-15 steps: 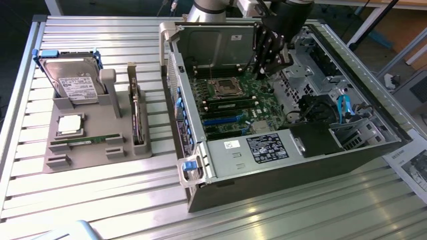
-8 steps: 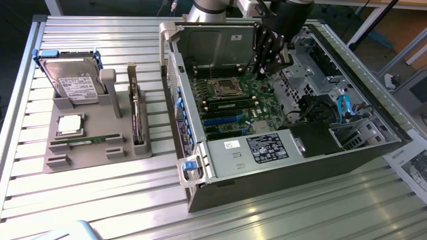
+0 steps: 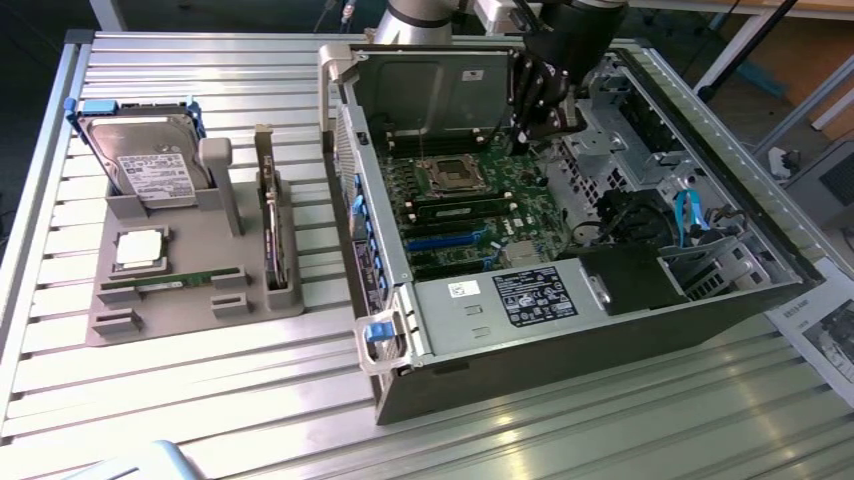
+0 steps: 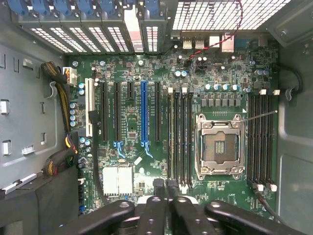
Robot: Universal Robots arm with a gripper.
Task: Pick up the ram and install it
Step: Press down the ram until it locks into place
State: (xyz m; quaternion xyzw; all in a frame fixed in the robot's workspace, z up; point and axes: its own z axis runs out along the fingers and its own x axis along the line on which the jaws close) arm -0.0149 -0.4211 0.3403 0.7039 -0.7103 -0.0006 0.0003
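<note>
Task stage: early; judged from where things lie, neither the pick-up nor the install is done.
Ram: the ram (image 3: 171, 283) lies flat in a slot along the near edge of the grey holder (image 3: 200, 250), on the exterior view's left, well apart from the arm.
Gripper: the gripper (image 3: 541, 125) hangs inside the open computer case (image 3: 461, 300), over the far part of the motherboard (image 3: 467, 200).
Fingers: in the wrist view the fingers (image 4: 159, 186) stand narrow, tips almost together, with nothing between them.
Below the gripper: the CPU socket (image 4: 219, 147) sits open and bare; of the long dark memory slots (image 4: 180, 137) on either side of it, one on the left holds a ram stick and the others look empty from the wrist view.
Left to do: grasp the ram, carry it to the case, seat it in a slot.
Other parts in holder: hard drive (image 3: 147, 165) at the far end, square silver processor (image 3: 140, 250) in the middle, dark expansion card (image 3: 274, 235) on edge at the holder's right side.
Surface: the desk (image 3: 200, 400) is ribbed pale metal slats with strong glare near left.
Room: beyond the desk on the exterior view's right, a printed sheet (image 3: 827, 335) lies by the case; metal frame legs and floor show at far right, too vague to detail.
</note>
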